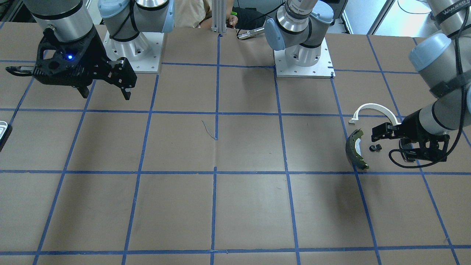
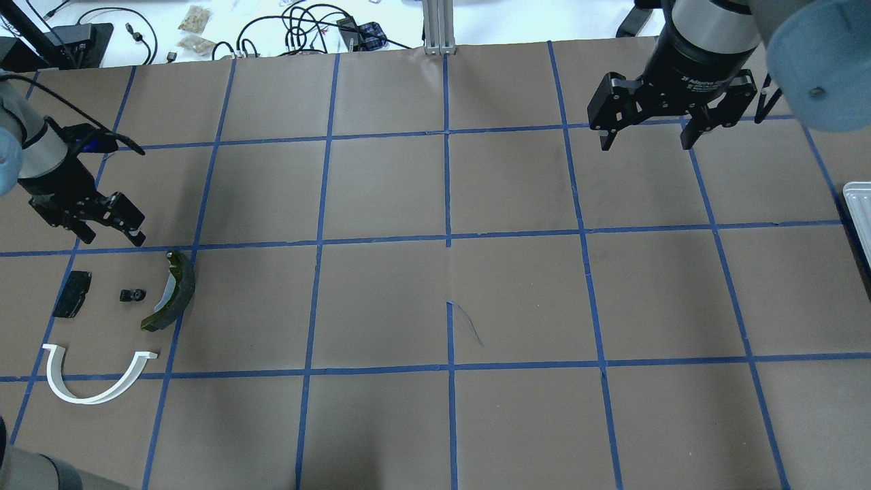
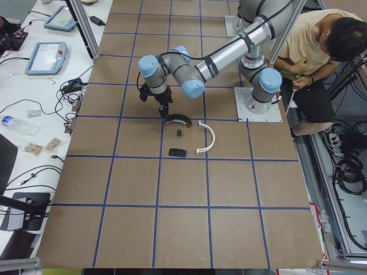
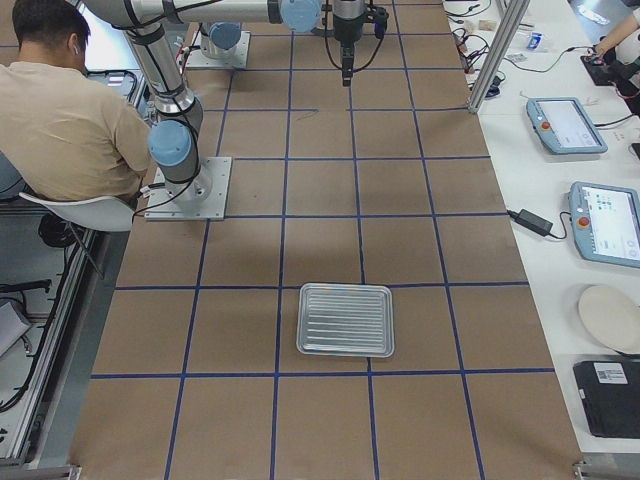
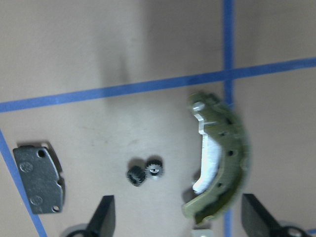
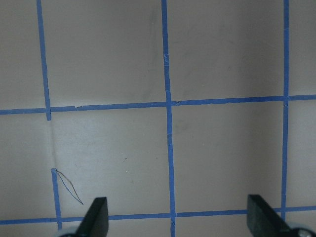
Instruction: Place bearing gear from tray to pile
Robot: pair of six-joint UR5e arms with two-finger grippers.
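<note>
The small black bearing gear [image 2: 133, 295] lies on the table among the pile, also in the front view [image 1: 375, 148] and the left wrist view [image 5: 144, 172]. Around it are an olive-and-dark brake shoe [image 2: 178, 289], a white half-ring bracket [image 2: 81, 398] and a black pad [image 2: 73, 292]. My left gripper [image 2: 109, 235] is open and empty, hovering just beyond the gear. My right gripper [image 2: 646, 136] is open and empty, high above the far right of the table. The tray [image 4: 346, 320] looks empty in the exterior right view; only its corner [image 2: 859, 211] shows overhead.
Brown paper with a blue tape grid covers the table [image 2: 449, 299]. Both arm bases [image 1: 303, 59] stand at the robot's edge. A seated person [image 4: 70, 110] is behind the robot. Cables and tablets lie on the side bench [image 3: 46, 57].
</note>
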